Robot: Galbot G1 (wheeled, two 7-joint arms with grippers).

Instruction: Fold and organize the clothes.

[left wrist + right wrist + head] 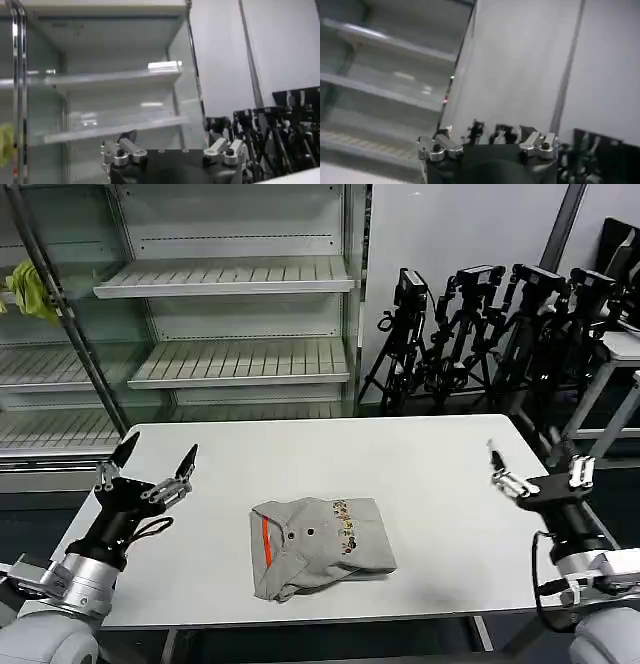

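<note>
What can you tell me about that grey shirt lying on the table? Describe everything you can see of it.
The grey T-shirt is a soft, light grey fabric garment folded into a compact, slightly rumpled rectangle. An orange-red strip shows along its left edge, and a small multicoloured print runs down near its middle. It lies flat on the white table, towards the front edge, between the two arms. Nothing touches it: the left tool and right tool hover apart from it.

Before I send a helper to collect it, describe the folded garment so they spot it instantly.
On the white table before the shelving, near the front edge, between the open left gripper and right gripper, lies a folded light grey T-shirt. An orange-red collar strip and small multicoloured print mark it.
</note>
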